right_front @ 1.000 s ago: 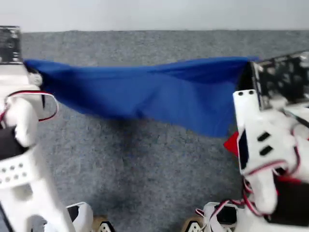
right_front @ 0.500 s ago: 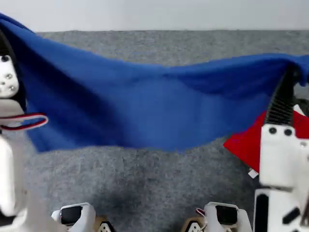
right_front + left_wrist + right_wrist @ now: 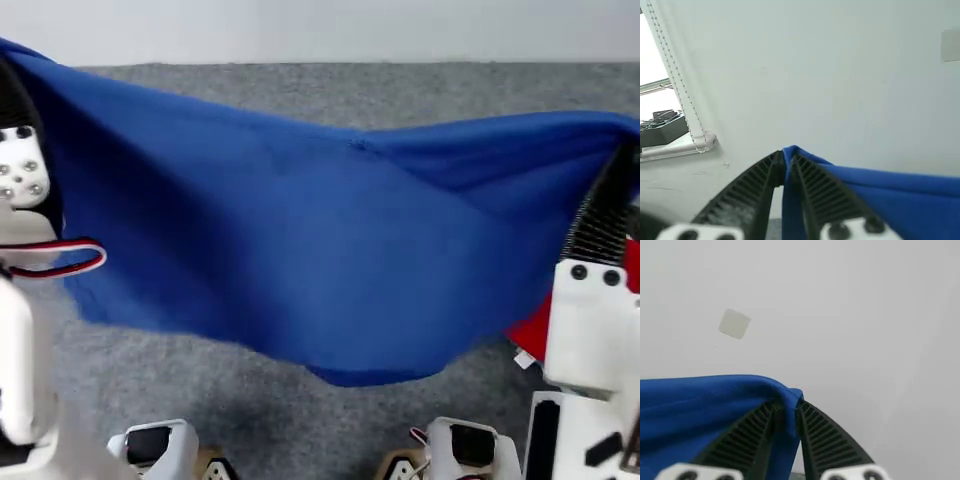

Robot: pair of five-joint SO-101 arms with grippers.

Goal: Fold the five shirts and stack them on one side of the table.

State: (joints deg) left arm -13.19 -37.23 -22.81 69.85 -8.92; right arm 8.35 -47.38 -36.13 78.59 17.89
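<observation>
The left tool (image 3: 786,159) and right tool (image 3: 786,407) each pinch the blue shirt (image 3: 330,250), which hides most of a red shirt (image 3: 533,332).

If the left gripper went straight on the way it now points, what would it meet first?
Probably the wall. The left gripper, shut on a corner of the shirt, points at it with nothing visible between. How far off the wall is cannot be told.

Indoor workroom, office or lab type. Grey felt-covered table (image 3: 300,420) abuts plain white wall (image 3: 840,75); window (image 3: 652,60) with beaded blind cord (image 3: 671,65) in that wall; small square plate (image 3: 734,323) on it.
</observation>
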